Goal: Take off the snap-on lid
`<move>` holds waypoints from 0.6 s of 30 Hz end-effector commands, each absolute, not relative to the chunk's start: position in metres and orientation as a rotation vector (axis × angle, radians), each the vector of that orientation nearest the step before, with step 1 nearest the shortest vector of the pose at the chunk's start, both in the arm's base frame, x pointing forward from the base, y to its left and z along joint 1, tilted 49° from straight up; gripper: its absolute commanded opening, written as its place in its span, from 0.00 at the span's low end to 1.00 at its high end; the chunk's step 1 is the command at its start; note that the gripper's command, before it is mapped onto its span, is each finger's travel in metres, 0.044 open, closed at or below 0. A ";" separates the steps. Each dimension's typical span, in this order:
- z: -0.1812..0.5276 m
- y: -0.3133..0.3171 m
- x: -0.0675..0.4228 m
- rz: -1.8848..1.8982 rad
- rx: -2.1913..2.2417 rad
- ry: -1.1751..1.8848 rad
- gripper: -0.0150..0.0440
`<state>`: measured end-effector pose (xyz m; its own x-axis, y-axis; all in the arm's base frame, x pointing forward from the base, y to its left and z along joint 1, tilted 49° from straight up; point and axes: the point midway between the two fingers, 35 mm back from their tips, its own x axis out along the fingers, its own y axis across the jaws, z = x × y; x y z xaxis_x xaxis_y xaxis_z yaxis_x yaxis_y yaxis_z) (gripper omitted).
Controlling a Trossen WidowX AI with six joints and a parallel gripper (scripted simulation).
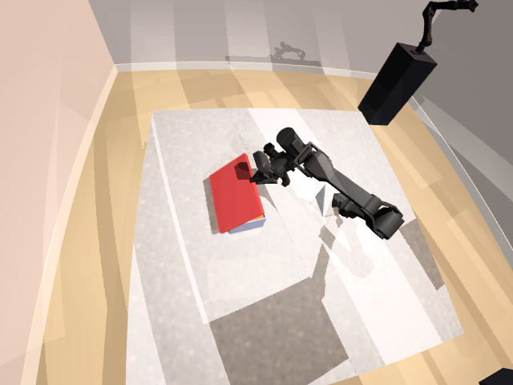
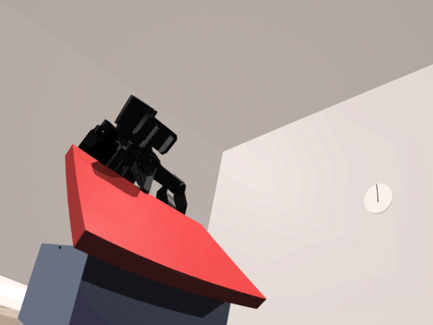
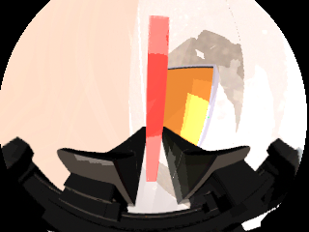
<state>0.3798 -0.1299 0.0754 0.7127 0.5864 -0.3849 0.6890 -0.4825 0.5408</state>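
My gripper (image 3: 154,130): jaws clamped on one edge of the red lid (image 1: 234,194) | lid: tilted, gripped edge raised, extending away from my jaws | box (image 2: 52,283): directly below the lid, orange inside showing just beyond my jaws | table (image 1: 289,289): under the box.

Red lid (image 1: 234,194) tilted, raised above blue-grey box (image 1: 250,224); orange interior (image 3: 191,106) exposed.

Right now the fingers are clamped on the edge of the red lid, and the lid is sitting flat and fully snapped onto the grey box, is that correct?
Not quite: the fingers do grip the red lid at its edge, but it is not seated flat. The exterior view shows it tilted, raised on the gripped side, with a dark gap above the grey box.
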 end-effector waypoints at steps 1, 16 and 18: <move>0.083 -0.138 0.382 -0.176 2.217 0.951 0.25; 0.096 -0.153 0.383 -0.177 2.217 0.951 0.25; 0.098 -0.155 0.383 -0.177 2.217 0.951 0.25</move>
<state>0.3814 -0.1474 0.0907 0.7123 0.5862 -0.3859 0.6896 -0.4820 0.5405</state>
